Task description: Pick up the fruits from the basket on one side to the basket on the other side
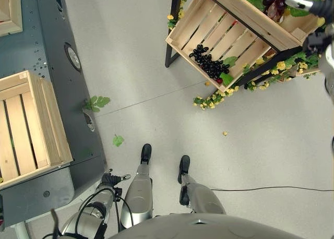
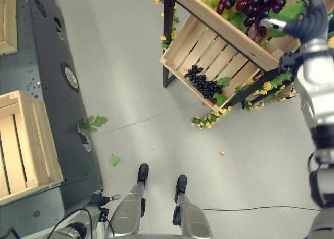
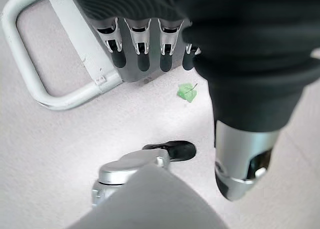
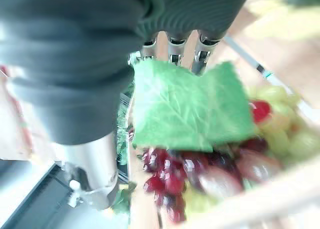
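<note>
While right hand (fingers hidden) reaches grapes.

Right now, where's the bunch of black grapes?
The black grapes lie in the lower slatted crate of the rack ahead on the robot's right, beside a green leaf, below the upper crate of red grapes.

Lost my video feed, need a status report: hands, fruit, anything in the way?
Right hand up at the top crate, over red grapes, fingers hidden behind a leaf. Left hand low, open, holding nothing. Black grapes in lower crate. Receiving crate bare.
</note>
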Available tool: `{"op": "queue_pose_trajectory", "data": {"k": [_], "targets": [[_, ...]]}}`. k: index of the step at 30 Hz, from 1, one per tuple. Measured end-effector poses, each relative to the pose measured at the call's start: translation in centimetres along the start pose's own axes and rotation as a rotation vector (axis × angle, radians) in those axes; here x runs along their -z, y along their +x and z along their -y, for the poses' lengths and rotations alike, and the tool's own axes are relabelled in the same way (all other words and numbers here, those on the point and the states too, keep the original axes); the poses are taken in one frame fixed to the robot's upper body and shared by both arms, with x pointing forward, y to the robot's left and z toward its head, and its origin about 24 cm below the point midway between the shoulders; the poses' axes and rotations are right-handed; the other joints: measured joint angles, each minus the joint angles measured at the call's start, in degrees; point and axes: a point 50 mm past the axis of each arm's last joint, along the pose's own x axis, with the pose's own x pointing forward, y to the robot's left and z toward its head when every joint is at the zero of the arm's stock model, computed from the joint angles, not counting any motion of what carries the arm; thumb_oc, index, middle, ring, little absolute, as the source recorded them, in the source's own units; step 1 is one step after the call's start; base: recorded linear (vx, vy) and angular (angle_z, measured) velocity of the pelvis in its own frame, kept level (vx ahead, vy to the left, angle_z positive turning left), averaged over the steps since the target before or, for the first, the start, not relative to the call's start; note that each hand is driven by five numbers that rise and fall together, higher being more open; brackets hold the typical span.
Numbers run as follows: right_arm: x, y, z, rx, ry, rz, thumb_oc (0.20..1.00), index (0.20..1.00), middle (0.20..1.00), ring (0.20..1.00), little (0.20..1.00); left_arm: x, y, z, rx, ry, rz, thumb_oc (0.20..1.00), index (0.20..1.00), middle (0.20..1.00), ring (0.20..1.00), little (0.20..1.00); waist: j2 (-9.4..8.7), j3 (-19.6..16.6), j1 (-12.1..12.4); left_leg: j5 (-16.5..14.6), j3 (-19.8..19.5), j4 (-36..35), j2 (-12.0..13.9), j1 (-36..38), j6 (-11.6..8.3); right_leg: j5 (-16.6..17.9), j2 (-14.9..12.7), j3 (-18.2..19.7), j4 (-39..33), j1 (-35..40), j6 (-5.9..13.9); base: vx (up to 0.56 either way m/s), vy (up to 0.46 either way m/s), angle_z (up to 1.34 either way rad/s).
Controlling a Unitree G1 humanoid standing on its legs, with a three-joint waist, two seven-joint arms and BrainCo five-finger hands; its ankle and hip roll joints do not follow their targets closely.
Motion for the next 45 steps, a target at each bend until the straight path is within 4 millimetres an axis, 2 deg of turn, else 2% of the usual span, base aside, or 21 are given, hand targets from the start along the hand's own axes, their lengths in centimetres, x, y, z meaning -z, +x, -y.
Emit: {"op": "queue_pose_trajectory", "data": {"k": [5, 14, 20, 23, 27, 31, 35, 37, 42, 45], "targets": [[2.0, -3.1, -1.2, 0.008, 0.1, -0.035, 1.0, 1.0, 1.0, 1.0, 1.0, -0.1, 0.0, 0.2, -0.009, -0.042, -0.003, 1.0, 1.0, 1.0, 1.0, 1.0, 0.57, 0.4, -0.2, -0.2, 0.0, 0.0, 0.1, 0.3, -0.24, 0.0, 0.0, 0.0, 0.0, 0.2, -0.01, 0.0, 0.0, 0.0], [2.1, -6.2, -2.5, 0.017, 0.171, 0.0, 1.0, 1.0, 1.0, 1.0, 1.0, -0.2, -0.2, 0.8, 0.001, -0.04, 0.0, 1.0, 1.0, 1.0, 1.0, 1.0, 1.2, 0.8, -0.1, -0.2, 0.6, 0.0, 0.0, 1.6, -0.22, -0.1, -0.1, 0.0, 0.0, 1.5, -0.22, 0.01, -0.011, 0.0], [4.5, -9.5, -3.6, -0.006, 0.209, -0.105, 1.0, 1.0, 1.0, 1.0, 1.0, 0.1, -0.3, 1.0, 0.005, -0.054, -0.006, 1.0, 1.0, 1.0, 1.0, 1.0, 1.88, 0.9, -0.3, -0.7, 0.5, 0.0, 0.2, 3.2, -0.86, -0.4, 0.0, 0.1, -0.1, 3.0, -0.05, 0.01, -0.033, -0.01], [5.8, -11.3, -3.9, -0.017, 0.199, -0.174, 1.0, 1.0, 1.0, 1.0, 1.0, 0.4, -0.4, 1.2, 0.01, -0.058, -0.011, 1.0, 1.0, 1.0, 1.0, 1.0, 2.84, 0.4, -0.5, -0.7, 0.5, 0.0, 0.2, 3.3, -0.86, -0.4, 0.0, 0.3, 0.0, 3.0, -0.06, 0.02, -0.047, -0.02], [6.6, -12.8, -4.1, -0.044, 0.174, -0.222, 1.0, 1.0, 1.0, 1.0, 1.0, 1.4, -0.7, 1.7, 0.019, -0.048, -0.027, 1.0, 1.0, 1.0, 1.0, 1.0, 3.83, -0.2, -1.6, -0.7, 0.5, 0.0, 0.3, 4.4, -0.9, -0.5, 0.1, 0.3, 0.0, 4.2, -0.09, 0.01, -0.052, 0.01], [7.0, -13.5, -3.9, -0.043, 0.159, -0.245, 1.0, 1.0, 1.0, 1.0, 1.0, 2.0, -0.8, 1.8, 0.022, -0.047, -0.04, 1.0, 1.0, 1.0, 1.0, 1.0, 4.34, -0.6, -1.8, -0.8, 0.5, 0.0, 0.6, 5.0, -1.03, -0.5, 0.4, 0.5, 0.0, 4.7, -0.23, 0.0, -0.05, -0.04], [7.6, -14.7, -3.6, -0.033, 0.165, -0.284, 1.0, 1.0, 1.0, 1.0, 1.0, 2.5, -1.0, 2.2, 0.032, -0.05, -0.05, 1.0, 1.0, 1.0, 1.0, 1.0, 5.1, -2.5, -2.0, -0.8, 0.6, 0.0, 0.8, 5.1, -1.04, -0.5, 0.5, 0.6, 0.0, 4.8, -0.25, 0.01, -0.045, -0.02], [7.9, -15.3, -3.7, -0.028, 0.167, -0.302, 1.0, 1.0, 1.0, 1.0, 1.0, 2.8, -1.1, 2.3, 0.036, -0.05, -0.058, 1.0, 1.0, 1.0, 1.0, 1.0, 5.25, -3.5, -3.2, -0.8, 0.6, 0.0, 0.8, 5.2, -1.04, -0.6, 0.6, 0.6, 0.0, 5.0, -0.3, 0.02, -0.053, 0.03], [8.8, -17.3, -3.9, -0.033, 0.159, -0.37, 1.0, 1.0, 1.0, 1.0, 1.0, 3.2, -1.3, 2.5, 0.04, -0.05, -0.07, 1.0, 1.0, 1.0, 1.0, 1.0, 5.21, -4.5, -3.5, -0.9, 0.8, 0.0, 1.1, 6.4, -1.17, -0.6, 0.8, 0.8, -0.1, 5.9, -0.39, 0.02, -0.056, -0.02], [9.7, -19.2, -4.4, -0.031, 0.166, -0.44, 1.0, 1.0, 1.0, 1.0, 1.0, 3.8, -1.4, 2.5, 0.041, -0.047, -0.086, 1.0, 1.0, 1.0, 1.0, 1.0, 5.21, -5.6, -4.3, -1.1, 0.8, 0.0, 1.5, 6.7, -1.36, -0.7, 1.3, 0.9, -0.1, 6.2, -0.5, 0.01, -0.059, 0.0]]}}
